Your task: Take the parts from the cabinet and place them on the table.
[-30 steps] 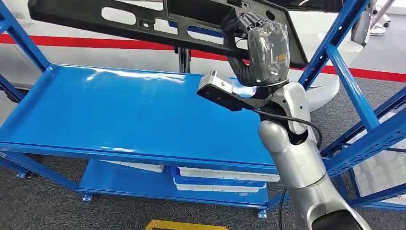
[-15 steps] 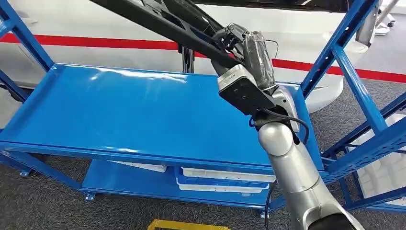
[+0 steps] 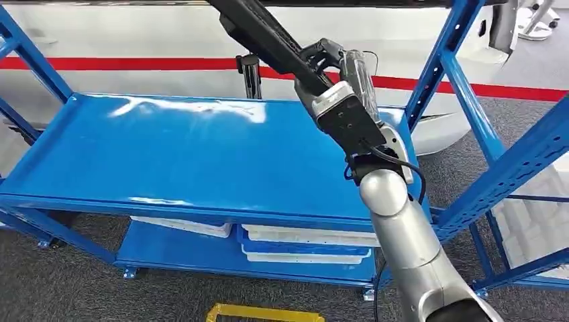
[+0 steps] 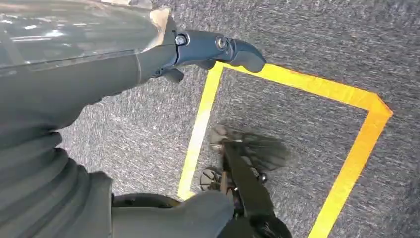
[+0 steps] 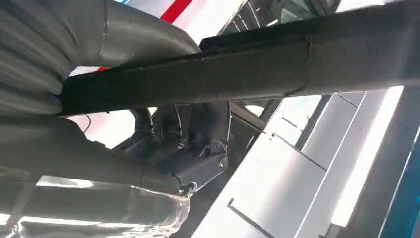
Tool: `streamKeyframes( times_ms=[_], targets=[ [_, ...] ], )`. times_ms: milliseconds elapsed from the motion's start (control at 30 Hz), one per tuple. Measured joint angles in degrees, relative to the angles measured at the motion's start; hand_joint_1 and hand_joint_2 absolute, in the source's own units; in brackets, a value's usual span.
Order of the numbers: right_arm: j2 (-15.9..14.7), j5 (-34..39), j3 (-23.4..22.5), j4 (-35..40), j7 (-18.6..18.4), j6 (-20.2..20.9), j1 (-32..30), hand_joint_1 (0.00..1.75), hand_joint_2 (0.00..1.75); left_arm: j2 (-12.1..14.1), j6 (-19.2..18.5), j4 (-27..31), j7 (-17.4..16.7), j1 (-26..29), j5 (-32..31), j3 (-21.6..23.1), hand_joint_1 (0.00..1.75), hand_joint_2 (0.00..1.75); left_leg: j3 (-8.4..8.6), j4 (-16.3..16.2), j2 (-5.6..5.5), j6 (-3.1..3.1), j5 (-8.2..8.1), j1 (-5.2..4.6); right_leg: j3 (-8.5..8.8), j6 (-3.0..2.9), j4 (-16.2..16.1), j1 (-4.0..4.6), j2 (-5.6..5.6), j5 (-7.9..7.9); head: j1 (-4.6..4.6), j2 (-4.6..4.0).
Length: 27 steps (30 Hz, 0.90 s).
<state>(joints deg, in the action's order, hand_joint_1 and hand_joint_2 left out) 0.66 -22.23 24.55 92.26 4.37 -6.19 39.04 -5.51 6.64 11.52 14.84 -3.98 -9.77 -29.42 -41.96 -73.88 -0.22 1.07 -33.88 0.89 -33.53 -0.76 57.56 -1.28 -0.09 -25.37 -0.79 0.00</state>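
Right hand (image 3: 335, 64) is gripping a long black part (image 3: 268, 37), fingers wrapped around it | part is slanting above blue shelf (image 3: 168, 154) | left hand (image 4: 148, 54) is hanging over floor, fingers holding nothing

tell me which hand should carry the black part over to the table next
The right hand, likely: it already grips the long black part, lifted above the blue shelf. The left hand hangs low over the carpet and yellow floor tape, holding nothing.
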Motion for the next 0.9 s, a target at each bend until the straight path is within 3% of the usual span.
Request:
streamKeyframes(
  times_ms=[33,67,100,167,200,233,300,333,367,433,500,533,567,600,633,667,700,733,800,833,867,900],
  targets=[
    [0.07,0.17,-0.04,-0.2,-0.11,0.0,-0.01,1.75,1.75,0.0,-0.13,0.0,-0.07,0.01,-0.02,-0.02,0.0,1.75,-0.02,-1.62,0.01,0.16,-0.29,0.12,-0.37,0.03,0.02,0.03,-0.01,0.28,0.04,0.0],
    [0.09,0.26,-0.18,-0.39,-0.15,0.0,-0.03,1.75,1.75,0.0,-0.61,0.0,-0.09,0.0,-0.02,-0.04,0.0,1.75,1.17,-0.68,0.02,0.19,0.55,0.25,-0.72,0.15,0.05,0.04,0.0,0.61,0.02,0.0],
    [0.09,0.28,-0.42,-0.52,-0.2,0.0,-0.03,1.75,1.75,0.0,-1.03,0.0,-0.07,-0.02,-0.11,-0.07,0.0,1.75,3.73,2.74,0.05,0.16,2.23,0.33,-1.01,0.4,0.09,0.04,0.01,0.81,0.02,0.0],
    [0.09,0.28,-0.94,-0.72,-0.2,0.0,-0.01,1.75,1.75,0.13,-1.29,0.02,0.09,-0.07,-0.61,-0.04,0.0,1.75,10.94,13.28,0.07,-0.13,5.38,0.48,-1.3,0.76,0.22,0.03,0.0,1.25,0.0,-0.02],
    [0.11,0.33,-1.18,-0.79,-0.2,0.0,0.0,1.75,1.75,0.18,-1.25,0.04,0.11,-0.21,-0.83,-0.04,0.0,1.75,12.91,16.56,-0.03,-0.42,4.38,0.26,-1.53,1.2,0.24,0.33,-0.01,1.54,0.02,0.0],
    [0.11,0.39,-1.42,-0.96,-0.17,0.0,0.06,1.75,1.75,0.22,-1.16,0.07,0.15,-0.19,-1.12,-0.04,0.0,1.75,12.31,15.87,-0.19,-0.93,5.54,-0.11,-1.49,1.69,0.09,0.32,-0.08,1.87,0.22,0.0],
    [0.15,0.66,-1.46,-1.36,0.11,0.04,0.1,1.75,1.75,0.33,-0.7,0.07,0.17,-0.2,-1.25,-0.04,0.0,1.75,12.01,16.09,-0.18,-1.44,5.54,-0.46,-1.63,2.54,-0.02,0.15,-0.1,2.48,0.09,0.0],
    [0.15,0.68,-1.55,-1.55,0.13,0.11,0.05,1.75,1.75,0.37,-0.55,0.11,0.2,-0.18,-1.38,-0.04,0.0,1.75,11.74,16.49,-0.13,-2.07,6.1,-0.5,-1.68,2.94,-0.34,0.23,-0.07,2.97,0.17,0.0],
    [0.06,0.7,-1.75,-1.84,0.26,0.11,0.04,1.75,1.75,0.33,-0.35,0.11,0.22,-0.25,-1.7,-0.04,0.0,1.75,11.52,17.28,0.23,-2.94,7.15,0.18,-2.41,3.15,0.3,0.53,-0.12,2.43,0.16,0.0],
    [0.0,0.74,-1.92,-2.1,0.99,-0.02,0.05,1.75,1.75,0.39,0.04,0.15,0.26,-0.35,-2.06,-0.04,0.0,1.75,10.13,17.42,0.39,-3.64,8.31,-0.14,-4.85,2.08,5.65,0.54,-0.01,-2.64,0.53,0.0],
    [-0.2,0.46,-2.14,-2.29,2.28,-0.55,-0.67,1.75,1.75,0.42,0.59,0.15,0.26,-0.33,-2.51,-0.04,0.0,1.75,8.61,17.37,0.41,-3.87,9.38,-0.36,-7.61,1.58,14.86,0.55,0.0,-7.35,0.48,0.0],
    [-0.3,0.22,-2.31,-2.29,2.73,-1.07,-1.25,1.75,1.75,0.44,0.85,0.15,0.12,-0.31,-2.96,-0.04,0.0,1.75,7.92,17.33,0.4,-3.86,9.91,-0.41,-8.07,1.87,17.87,0.55,0.0,-8.2,0.61,-0.02],
    [-0.41,0.2,-2.56,-2.29,2.88,-1.44,-2.07,1.75,1.75,0.44,1.46,0.15,-0.87,-0.24,-3.69,-0.02,0.0,1.75,7.18,17.32,0.4,-3.81,10.46,-0.46,-7.23,2.37,18.16,0.56,0.0,-7.71,0.57,0.0],
    [-0.53,0.24,-2.91,-2.29,3.32,-1.73,-3.23,1.75,1.75,0.44,1.9,0.15,-2.04,-0.12,-4.29,0.0,0.0,1.75,6.63,17.3,0.36,-3.72,10.96,-0.47,-4.89,2.92,15.76,0.57,0.0,-6.3,0.57,0.0],
    [-0.63,0.33,-3.36,-2.36,4.93,-2.4,-4.65,1.75,1.75,0.42,2.08,0.15,-2.51,0.07,-4.87,0.02,0.0,1.75,6.19,17.29,0.28,-3.58,11.39,-0.47,-1.49,3.33,11.13,0.63,-0.01,-4.6,0.61,0.0],
    [-0.74,0.35,-3.54,-2.45,6.3,-2.87,-5.73,1.75,1.75,0.42,1.97,0.15,-2.27,0.37,-5.12,0.04,0.0,1.75,5.83,17.26,0.19,-3.38,11.79,-0.48,2.09,3.28,5.75,0.66,-0.02,-3.59,0.61,0.0],
    [-0.85,0.24,-3.78,-2.49,8.31,-3.46,-6.27,1.75,1.75,0.39,1.62,0.15,-1.26,0.55,-5.44,0.09,0.0,1.75,5.46,17.12,0.22,-3.09,12.14,-0.56,5.27,2.75,0.84,0.77,-0.02,-4.06,0.63,0.0],
    [-0.85,-0.08,-3.82,-2.19,8.66,-3.52,-6.35,1.75,1.75,0.39,1.16,0.15,-0.4,0.54,-5.77,0.13,0.0,1.75,4.96,16.95,0.28,-2.75,12.65,-0.86,6.84,2.32,-2.17,1.39,-0.02,-4.71,0.6,0.0],
    [-1.14,-0.53,-4.35,-0.94,7.78,-3.63,-6.94,1.75,1.75,0.39,0.57,0.15,0.59,0.4,-6.42,0.33,0.0,1.75,4.89,17.16,0.38,-2.18,13.53,-0.79,5.31,2.16,-1.59,1.48,0.05,-4.2,0.46,0.0],
    [-1.31,-0.66,-4.55,-0.46,7.52,-3.67,-7.31,1.75,1.75,0.39,0.46,0.15,0.9,0.36,-6.78,0.42,0.0,1.75,4.9,17.23,0.35,-1.86,13.84,-0.77,5.23,1.74,-1.61,1.45,0.04,-3.96,0.42,0.0],
    [-1.44,-0.68,-4.79,-0.17,7.36,-3.8,-7.74,1.75,1.75,0.52,0.44,0.15,0.98,0.39,-7.39,0.53,0.0,1.75,4.64,16.95,0.25,-1.59,13.7,-0.55,5.12,0.88,-2.03,-0.13,-0.07,-3.31,0.42,-0.02],
    [-1.51,-0.7,-4.85,0.16,7.37,-3.94,-7.97,1.75,1.75,0.59,0.46,0.15,1.05,0.37,-7.99,0.7,0.0,1.75,3.79,15.4,0.07,-1.27,11.01,-0.34,5.1,0.39,-1.99,0.15,-0.25,-2.78,0.46,0.0]
  ],
)
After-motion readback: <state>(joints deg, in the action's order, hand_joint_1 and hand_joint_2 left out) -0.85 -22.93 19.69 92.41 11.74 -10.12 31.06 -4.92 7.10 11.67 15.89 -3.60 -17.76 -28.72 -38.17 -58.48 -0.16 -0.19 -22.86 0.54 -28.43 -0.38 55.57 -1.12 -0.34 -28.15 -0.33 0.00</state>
